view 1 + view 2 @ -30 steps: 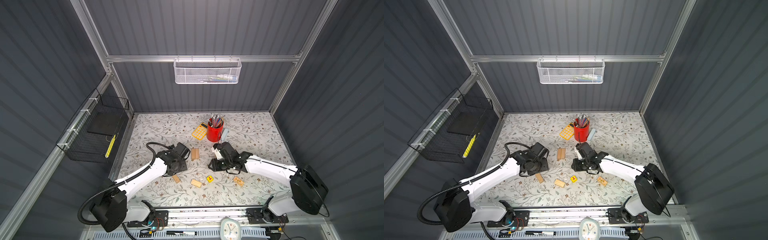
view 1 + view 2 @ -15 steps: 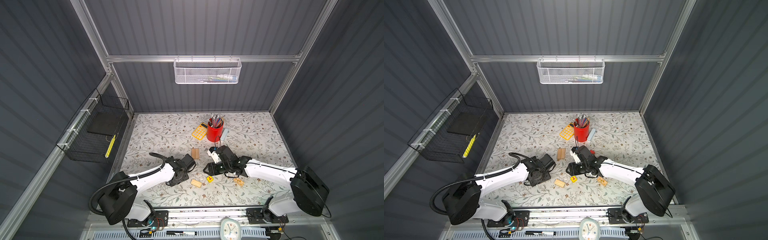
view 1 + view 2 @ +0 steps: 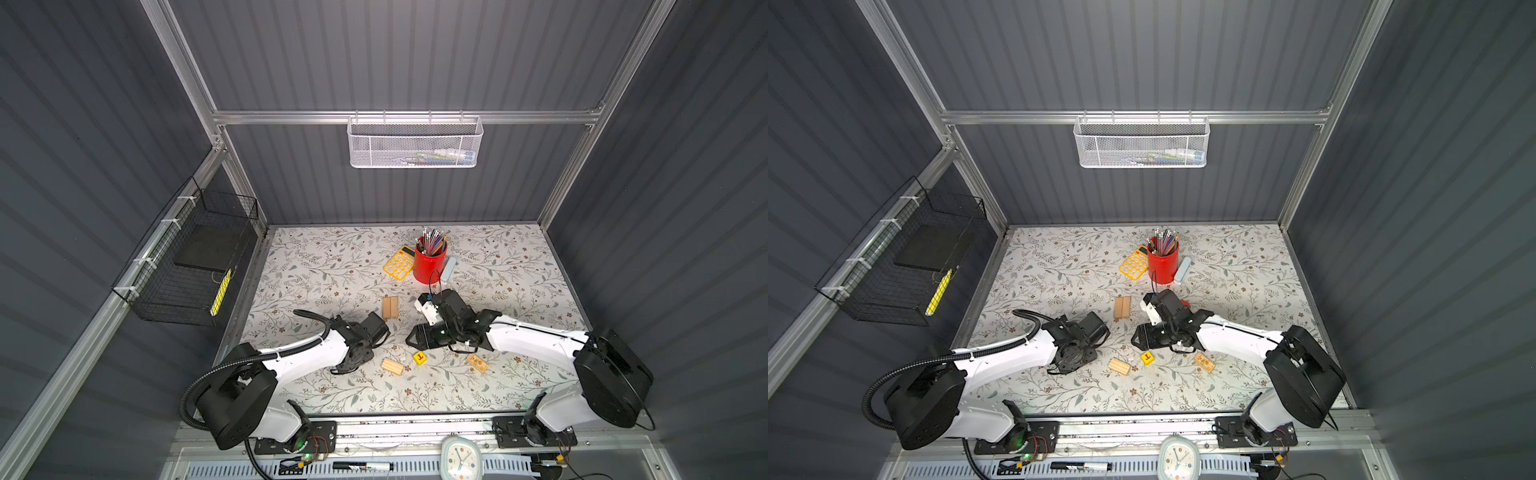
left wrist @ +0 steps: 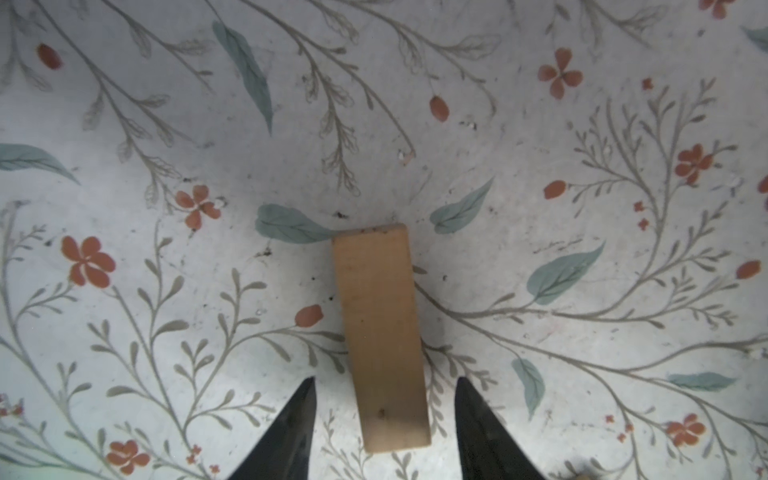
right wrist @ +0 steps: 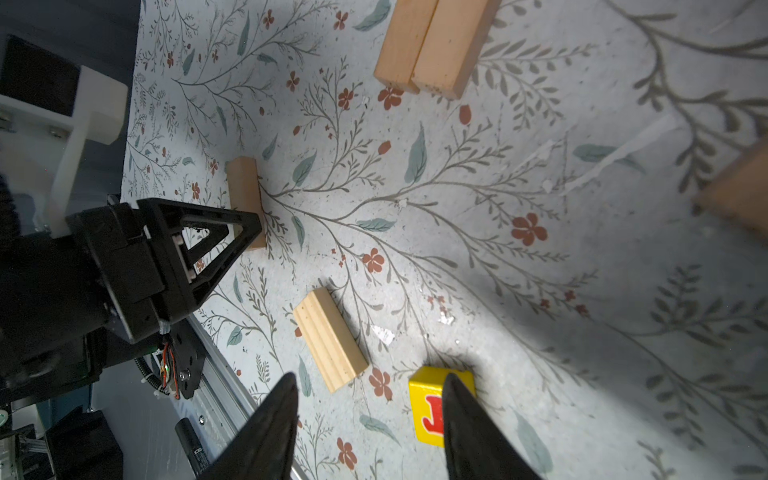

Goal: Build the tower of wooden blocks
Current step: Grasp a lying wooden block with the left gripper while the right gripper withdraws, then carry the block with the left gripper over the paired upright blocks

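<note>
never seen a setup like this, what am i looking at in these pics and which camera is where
A white left arm and right arm work over a flowered table, each ending in a two-fingered gripper. The top views come from two cameras overhead, one left and one right; the close-ups come from cameras on the wrists. The left gripper is open, its fingers either side of a plain wood block without touching it. The right gripper is open and empty, near a yellow lettered cube. Also loose: two blocks side by side, a grooved block and a patterned block. Further back stand a red pencil cup and a yellow calculator. Nothing is held.
</note>
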